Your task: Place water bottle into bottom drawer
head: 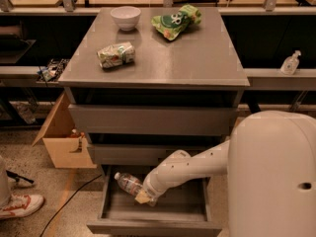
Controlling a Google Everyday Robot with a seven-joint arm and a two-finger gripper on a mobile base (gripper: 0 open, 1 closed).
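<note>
The bottom drawer point(153, 225) of the grey cabinet is pulled open. My arm reaches down into it from the right. My gripper point(141, 195) is shut on the water bottle point(127, 182), a small clear crinkled bottle with its cap end pointing to the upper left. The bottle is tilted and sits low inside the drawer, over its left half. I cannot tell if it touches the drawer floor.
On the cabinet top point(207, 63) lie a crushed green-white can point(115, 55), a white bowl point(125, 17) and a green snack bag point(176, 20). A cardboard box point(63, 142) stands left of the cabinet. A cable point(69, 201) and a shoe point(19, 206) lie on the floor.
</note>
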